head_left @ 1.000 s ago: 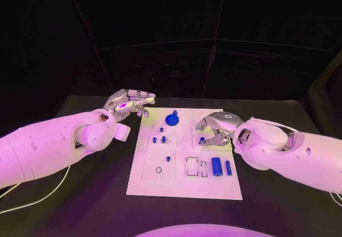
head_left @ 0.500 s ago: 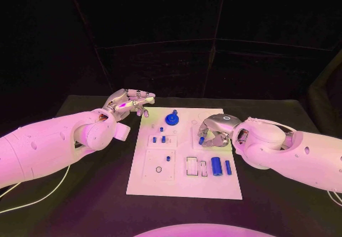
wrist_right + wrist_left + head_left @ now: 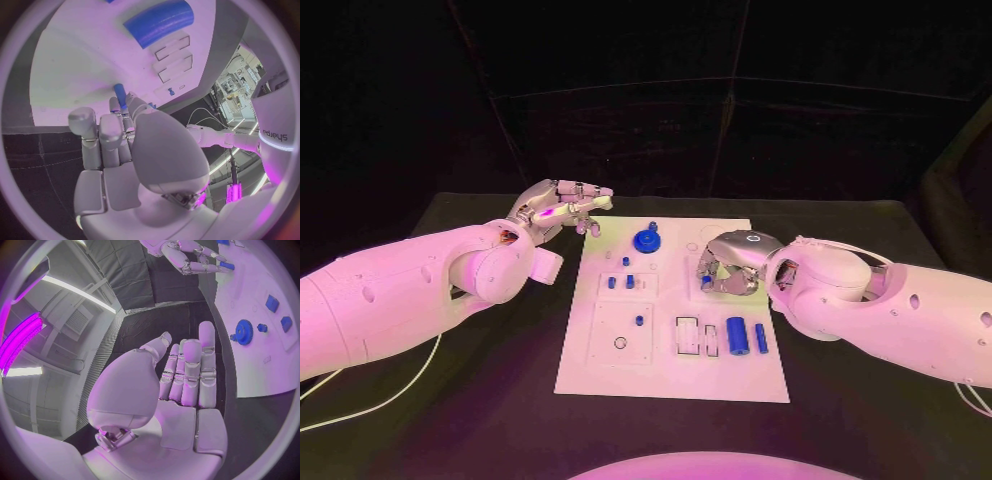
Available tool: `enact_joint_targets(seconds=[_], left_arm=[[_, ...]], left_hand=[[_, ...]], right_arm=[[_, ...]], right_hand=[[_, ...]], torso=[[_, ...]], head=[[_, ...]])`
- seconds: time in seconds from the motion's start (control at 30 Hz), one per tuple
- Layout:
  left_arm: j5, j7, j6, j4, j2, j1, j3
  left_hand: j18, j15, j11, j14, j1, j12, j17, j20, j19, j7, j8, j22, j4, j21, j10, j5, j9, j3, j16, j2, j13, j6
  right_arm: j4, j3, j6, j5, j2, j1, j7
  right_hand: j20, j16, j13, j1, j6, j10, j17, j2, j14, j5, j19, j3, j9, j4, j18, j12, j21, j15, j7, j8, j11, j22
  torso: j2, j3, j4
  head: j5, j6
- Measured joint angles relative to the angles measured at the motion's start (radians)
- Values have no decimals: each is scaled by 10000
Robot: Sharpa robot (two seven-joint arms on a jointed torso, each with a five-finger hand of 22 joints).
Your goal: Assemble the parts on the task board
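Fingers (image 3: 187, 370) of the left hand (image 3: 563, 214) lie straight and side by side, nothing in them, and the hand hangs over the black table (image 3: 473, 400) just off the board's (image 3: 675, 375) far left corner. Moving right onto the board: a blue gear (image 3: 646, 241) stands near the far edge, with a small peg (image 3: 653, 226) just behind it. Nearer in, a few short blue pegs (image 3: 629, 283) stand in a little raised block, one more peg (image 3: 640, 321) stands in the square panel below, and a thin dark ring (image 3: 620, 344) lies flat beside it. Further right, two empty rectangular slots, then a fat blue cylinder (image 3: 736, 335) and a slimmer blue bar (image 3: 762, 338), all lying side by side in a row near the board's right edge.

Now the right hand (image 3: 728, 268), low over the board's right half, fingers curled in around a thin blue pin (image 3: 119, 95). The wrist view shows that pin poking out past the fingertips, its tip at or very near the white surface; I can't quite tell if it touches. The hand itself blocks the head camera's look at the spot beneath it, and the big cylinder lies close by on the near side.
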Motion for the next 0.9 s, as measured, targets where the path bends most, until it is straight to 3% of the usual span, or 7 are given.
enact_joint_targets(seconds=[0.37,0.7,0.9], left_arm=[[0,-15,13,-14,2,-2,-2],[0,-44,35,-59,-1,-5,-3],[1,-54,41,-74,-1,-7,-4]], left_hand=[[0,0,0,0,0,0,1,0,0,0,0,1,0,0,0,0,0,0,0,0,1,0],[0,0,0,0,0,0,22,0,0,0,0,-10,0,0,0,0,0,0,0,0,2,0],[0,0,0,0,0,0,22,0,0,0,0,-9,0,0,0,0,0,0,0,0,3,0]], right_arm=[[58,-2,-62,10,-34,-1,-15],[967,6,-521,165,-541,-2,-58],[1443,98,-966,431,-651,-3,37]], right_hand=[[-35,41,-1,-2,120,159,32,-111,0,-4,35,345,-15,44,2,-236,83,0,-63,-7,-17,122],[-35,40,11,-72,142,176,17,-278,-1,43,35,668,-38,37,3,-446,86,0,-43,-78,-2,150],[0,117,8,-57,155,230,143,-375,-1,234,70,915,-41,-36,3,-525,196,0,-29,-132,-16,262]], torso=[[-8,-6,0],[-31,-6,1],[-29,-6,7]], head=[[-25,0],[-14,104],[-21,136]])
